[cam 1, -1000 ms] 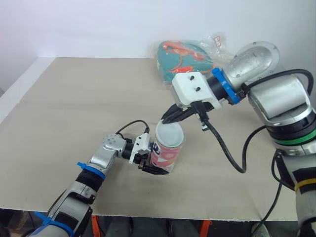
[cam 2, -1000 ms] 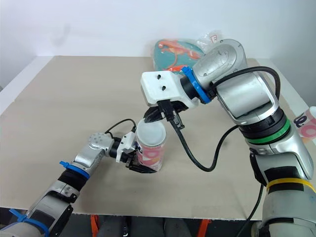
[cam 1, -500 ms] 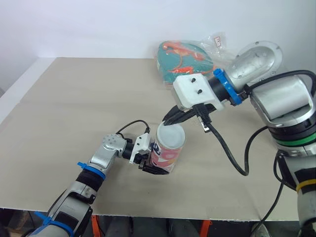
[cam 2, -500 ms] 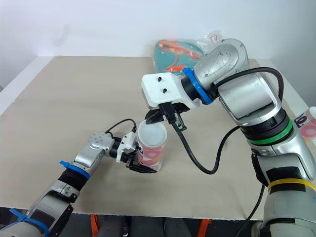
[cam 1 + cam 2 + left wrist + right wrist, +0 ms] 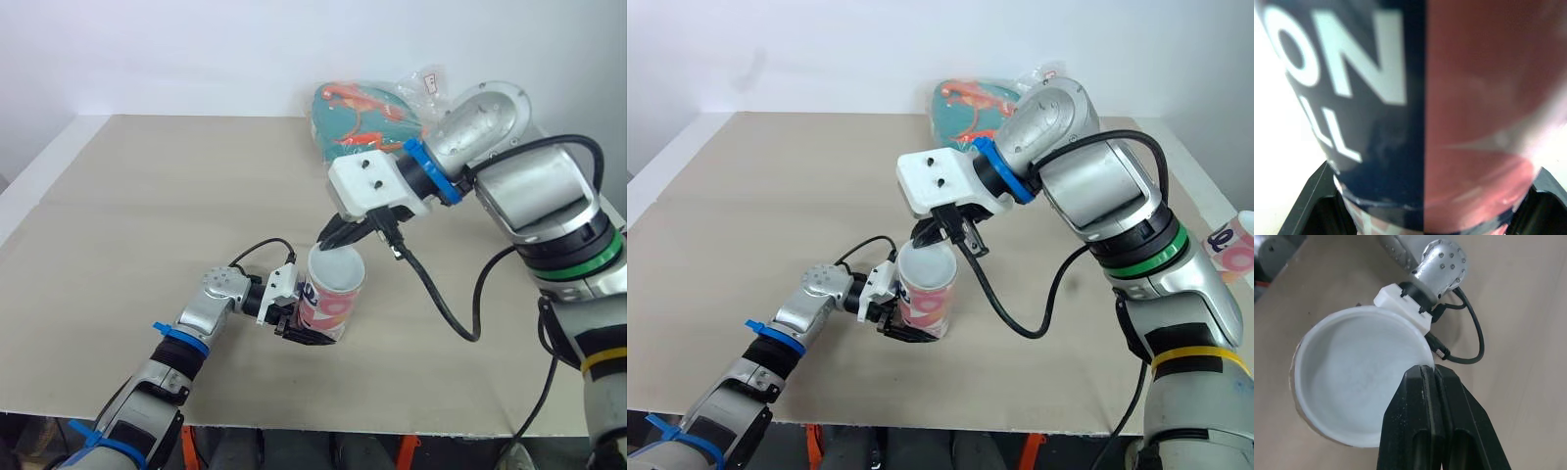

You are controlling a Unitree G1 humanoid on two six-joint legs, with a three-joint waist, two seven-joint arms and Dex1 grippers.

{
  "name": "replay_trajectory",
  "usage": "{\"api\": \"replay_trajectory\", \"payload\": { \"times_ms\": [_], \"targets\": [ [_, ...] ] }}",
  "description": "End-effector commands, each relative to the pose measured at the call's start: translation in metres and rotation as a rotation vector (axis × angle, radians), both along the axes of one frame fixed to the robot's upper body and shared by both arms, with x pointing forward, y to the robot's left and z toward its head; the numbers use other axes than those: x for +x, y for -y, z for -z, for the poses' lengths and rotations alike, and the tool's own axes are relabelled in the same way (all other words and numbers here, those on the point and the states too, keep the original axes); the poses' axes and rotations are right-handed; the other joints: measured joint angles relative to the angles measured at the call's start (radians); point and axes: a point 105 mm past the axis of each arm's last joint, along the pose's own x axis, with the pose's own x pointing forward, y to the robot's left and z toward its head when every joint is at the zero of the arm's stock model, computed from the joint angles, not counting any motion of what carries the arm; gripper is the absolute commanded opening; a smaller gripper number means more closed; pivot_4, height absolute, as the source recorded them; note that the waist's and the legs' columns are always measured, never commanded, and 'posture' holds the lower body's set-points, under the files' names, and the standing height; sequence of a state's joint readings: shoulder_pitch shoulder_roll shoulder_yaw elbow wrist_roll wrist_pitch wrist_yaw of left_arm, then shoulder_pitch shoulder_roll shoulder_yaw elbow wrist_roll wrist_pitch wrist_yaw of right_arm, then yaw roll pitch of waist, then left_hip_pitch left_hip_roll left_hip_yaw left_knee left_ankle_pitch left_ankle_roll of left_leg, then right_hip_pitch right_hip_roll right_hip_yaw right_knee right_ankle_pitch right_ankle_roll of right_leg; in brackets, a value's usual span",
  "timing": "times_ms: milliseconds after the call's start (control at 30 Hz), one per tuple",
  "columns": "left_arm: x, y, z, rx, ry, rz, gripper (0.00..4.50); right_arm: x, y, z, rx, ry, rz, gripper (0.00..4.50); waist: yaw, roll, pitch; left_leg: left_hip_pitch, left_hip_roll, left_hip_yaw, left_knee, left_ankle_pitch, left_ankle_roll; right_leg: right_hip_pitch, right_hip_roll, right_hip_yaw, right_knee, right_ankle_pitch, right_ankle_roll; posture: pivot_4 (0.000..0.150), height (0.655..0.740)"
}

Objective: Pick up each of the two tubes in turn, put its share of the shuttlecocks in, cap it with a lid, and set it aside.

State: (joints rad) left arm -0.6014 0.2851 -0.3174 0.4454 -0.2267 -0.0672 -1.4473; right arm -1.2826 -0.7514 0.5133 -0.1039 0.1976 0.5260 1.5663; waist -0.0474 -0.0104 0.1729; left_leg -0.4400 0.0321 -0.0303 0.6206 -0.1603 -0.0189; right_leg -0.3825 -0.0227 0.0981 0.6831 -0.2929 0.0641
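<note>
My left gripper [image 5: 306, 331] is clamped on the tube [image 5: 331, 305], one black finger on each side of its lower part. The tube is upright, with its base on the table [image 5: 147, 215] or just above it; I cannot tell which. In the left wrist view the tube's navy panel with white letters and its pink panel sit right up against the camera, and my fingers [image 5: 1308, 205] flank its foot.

A white lid [image 5: 336, 266] lies across the tube's mouth, dished side up. I cannot tell whether it is pushed fully home. My right gripper [image 5: 338, 235] hangs just above the tube, towards its far side, with its two fingers closed on the lid's rim, one inside it and one outside. In the right wrist view the closed fingers [image 5: 1418, 431] end at the lid's rim, holding it between them.

A black cable [image 5: 441, 294] loops down from my right wrist, to the right of the tube.

Well beyond the tube lies a teal bag [image 5: 358, 113] with an orange pattern, and a crumpled clear plastic bag [image 5: 431, 88] is just beside it. The second tube [image 5: 1232, 245], pink and white with dark letters, is far off to the right of the held tube; I cannot tell whether it stands or lies
</note>
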Motion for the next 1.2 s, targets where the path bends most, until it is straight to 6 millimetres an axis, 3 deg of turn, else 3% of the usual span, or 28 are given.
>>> {"api": "replay_trajectory", "payload": {
  "times_ms": [33,333,467,800,1067,1200],
  "targets": [
    [-0.002,-0.006,0.018,0.059,-0.050,-0.020,2.97,-0.013,0.003,0.001,-0.052,-0.011,-0.069,0.16,0.000,0.000,0.000,0.000,0.000,0.000,0.000,0.000,0.000,0.000,0.000,0.000,0.000,0.000,0.000,0.150,0.7387],
    [-0.002,-0.009,0.018,0.062,-0.047,-0.032,2.97,-0.026,0.011,0.021,-0.129,-0.051,-0.115,0.16,0.000,0.000,0.000,0.000,0.000,0.000,-0.001,0.000,0.000,0.000,0.000,0.000,0.000,-0.001,0.001,0.150,0.7387],
    [-0.002,-0.009,0.018,0.062,-0.050,-0.032,2.97,-0.019,0.008,0.028,-0.142,-0.060,-0.099,0.16,0.000,0.000,0.000,0.000,0.000,0.000,-0.001,0.000,0.000,0.000,0.000,0.000,0.000,-0.001,0.000,0.150,0.7387],
    [-0.004,-0.008,0.019,0.058,-0.054,-0.036,2.97,-0.010,0.000,-0.022,0.038,-0.113,-0.070,0.16,-0.001,-0.001,-0.001,0.001,0.000,0.000,-0.001,0.000,0.000,0.000,0.000,0.000,0.000,-0.001,-0.001,0.150,0.7387],
    [-0.002,-0.007,0.017,0.055,-0.053,-0.040,2.97,-0.008,-0.003,-0.037,0.059,-0.069,-0.089,0.16,0.000,-0.001,-0.001,0.001,0.000,0.000,-0.001,0.000,0.000,0.000,0.000,0.000,0.000,-0.001,-0.001,0.150,0.7387],
    [-0.002,-0.008,0.017,0.055,-0.052,-0.043,2.97,-0.006,-0.001,-0.035,0.045,-0.071,-0.087,0.16,0.000,-0.001,-0.001,0.001,0.000,0.000,-0.001,0.000,0.000,0.000,0.000,0.000,0.000,-0.001,-0.001,0.150,0.7387]
  ]
}}
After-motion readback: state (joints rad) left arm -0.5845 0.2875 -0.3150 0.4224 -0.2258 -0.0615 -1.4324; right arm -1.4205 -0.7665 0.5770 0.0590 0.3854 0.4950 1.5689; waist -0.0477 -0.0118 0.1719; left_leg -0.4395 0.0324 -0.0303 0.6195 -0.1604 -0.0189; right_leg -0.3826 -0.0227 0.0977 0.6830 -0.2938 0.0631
